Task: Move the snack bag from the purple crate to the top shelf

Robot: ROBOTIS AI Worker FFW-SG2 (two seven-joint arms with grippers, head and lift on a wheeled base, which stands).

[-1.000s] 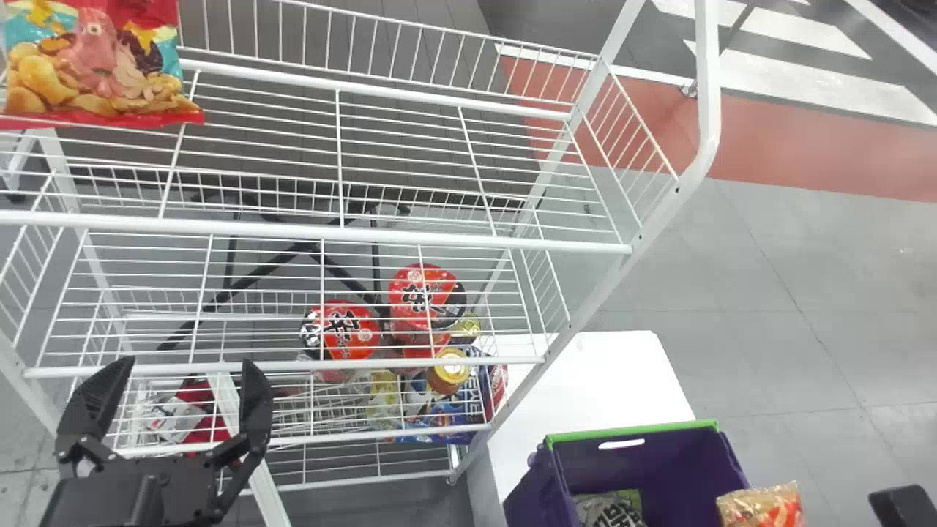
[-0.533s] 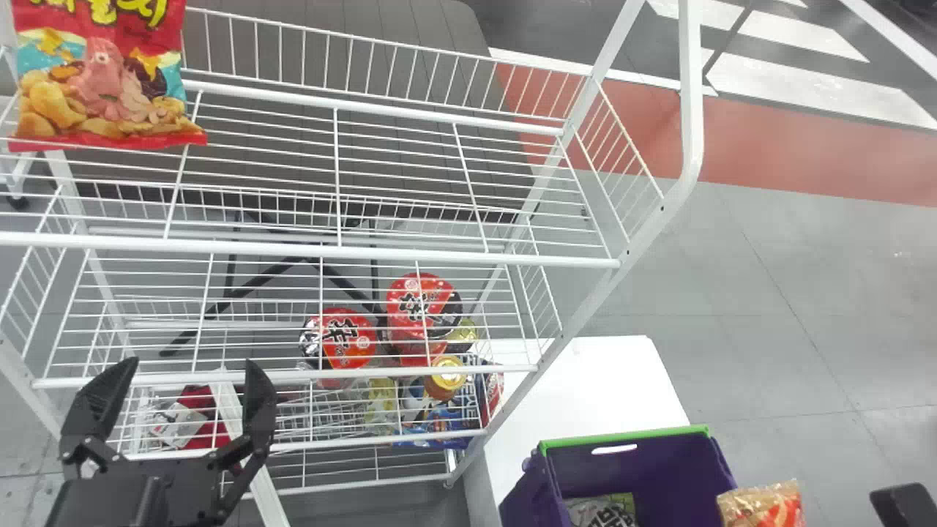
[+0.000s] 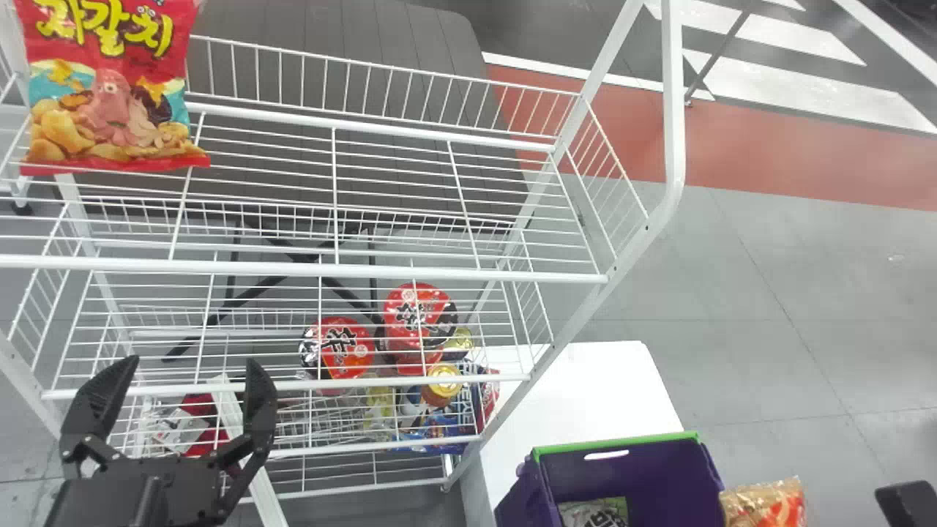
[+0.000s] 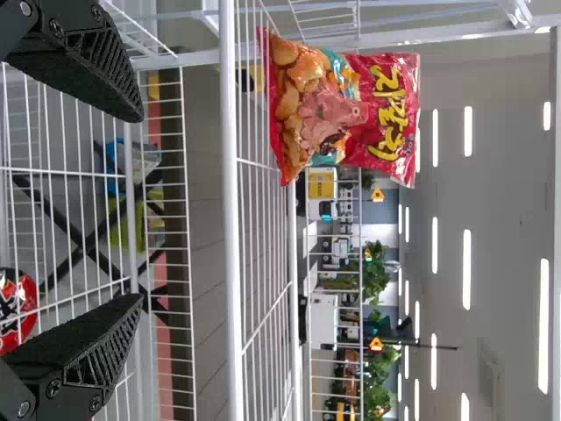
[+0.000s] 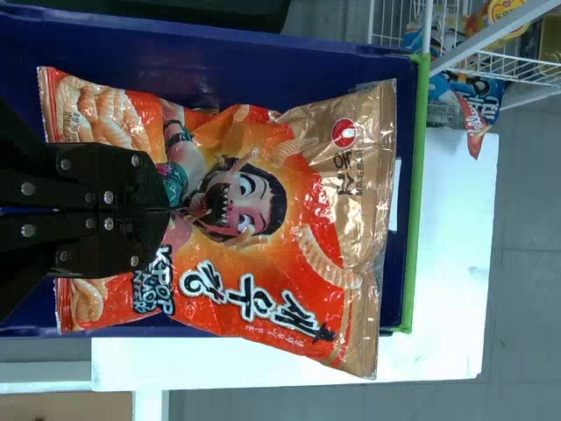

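Rack (image 3: 439,273) lower in view, left pincer (image 3: 192,361) spread, right pincer (image 5: 168,210) gripping lettered snack bag (image 5: 289,237)

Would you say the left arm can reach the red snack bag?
Probably, if raised: the left gripper is open, but the shelf's front rail lies between it and the red bag.

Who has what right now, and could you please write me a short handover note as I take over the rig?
Left end effector: open and holding nothing, in front of the rack's lower shelves.
Right end effector: shut on the snack bag.
Where things are: the bag overlaps one side of the purple crate; I can't tell how high it is raised. Another pack lies inside the crate. A red snack bag is at the top shelf.
Done: bag gripped.
Left: carry it clear of the crate, set it on the top shelf, release.
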